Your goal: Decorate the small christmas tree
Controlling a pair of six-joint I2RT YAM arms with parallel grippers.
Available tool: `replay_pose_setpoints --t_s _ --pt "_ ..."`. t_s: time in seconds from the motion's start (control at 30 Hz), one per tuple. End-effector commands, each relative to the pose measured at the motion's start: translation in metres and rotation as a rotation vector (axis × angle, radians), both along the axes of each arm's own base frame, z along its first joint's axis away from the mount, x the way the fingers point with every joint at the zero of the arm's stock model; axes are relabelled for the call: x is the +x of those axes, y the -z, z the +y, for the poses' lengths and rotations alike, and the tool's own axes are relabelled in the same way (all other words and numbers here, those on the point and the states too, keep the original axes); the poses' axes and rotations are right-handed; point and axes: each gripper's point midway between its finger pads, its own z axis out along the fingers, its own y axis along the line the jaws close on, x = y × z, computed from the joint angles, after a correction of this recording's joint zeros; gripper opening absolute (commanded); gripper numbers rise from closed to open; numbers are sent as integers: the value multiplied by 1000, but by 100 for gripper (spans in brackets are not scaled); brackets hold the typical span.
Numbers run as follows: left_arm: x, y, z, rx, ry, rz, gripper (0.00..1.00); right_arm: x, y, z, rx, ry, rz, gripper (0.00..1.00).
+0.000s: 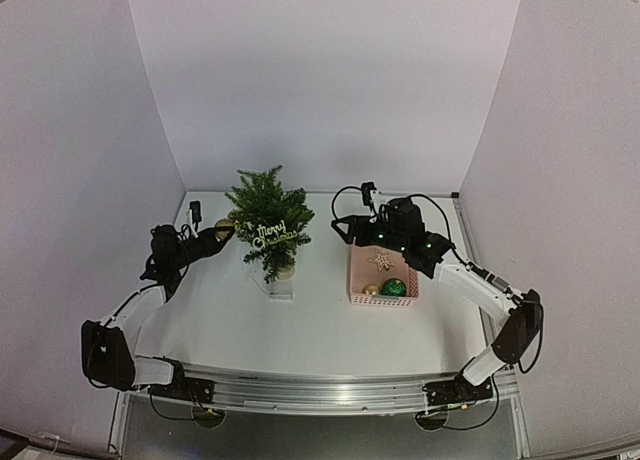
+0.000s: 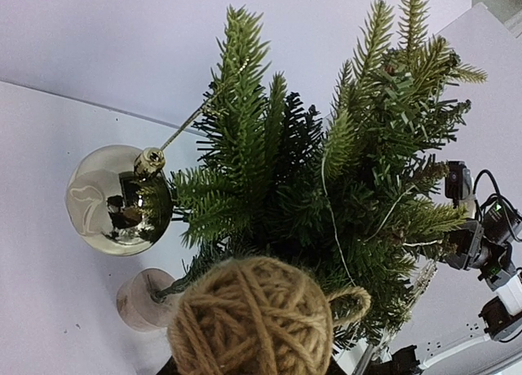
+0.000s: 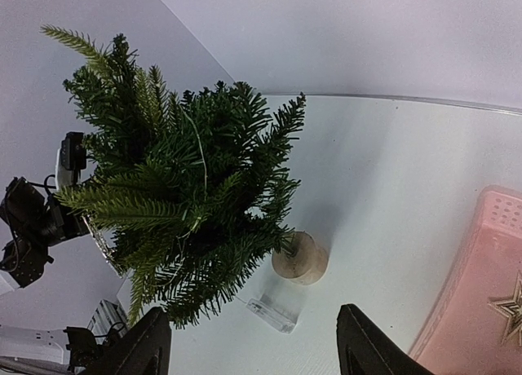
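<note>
Right wrist: tree (image 3: pixel 179 204) beyond right pincer (image 3: pixel 253 346)

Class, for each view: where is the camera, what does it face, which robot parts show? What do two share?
Top external: high behind the robot, looks down on the table; left arm, right arm show.
Left wrist: faces rightward into the small christmas tree; left claw holds a twine ball.
Right wrist: faces leftward at the tree; open right claw below.
Shared: both wrist views show the tree.
</note>
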Motion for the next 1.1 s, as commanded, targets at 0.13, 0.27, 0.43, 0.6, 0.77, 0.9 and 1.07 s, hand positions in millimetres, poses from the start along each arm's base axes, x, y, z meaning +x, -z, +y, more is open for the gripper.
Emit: replay_pose_setpoints --t_s 0.13,0.27,0.43,0.6,0.77,0.9,1.07 --pt "0 -9 -10 16 17 -49 0 2 -15 1 15 -5 -39 68" --pt "0 -6 -15 32 27 -61 0 2 -16 0 15 -3 -40 68" --pt "-1 -6 -21 41 33 -74 0 2 -17 0 16 -4 -42 68" --pt "-1 -9 -19 41 23 -77 0 2 -17 -1 16 -1 -42 68" --pt "-6 -22 -16 40 37 -84 0 1 -17 -1 16 -2 -43 68" --pt "0 -32 -1 38 -9 -67 0 0 -19 -2 17 -2 -48 68" --pt "7 -40 2 28 -22 -72 0 0 -19 -1 15 -5 -52 68"
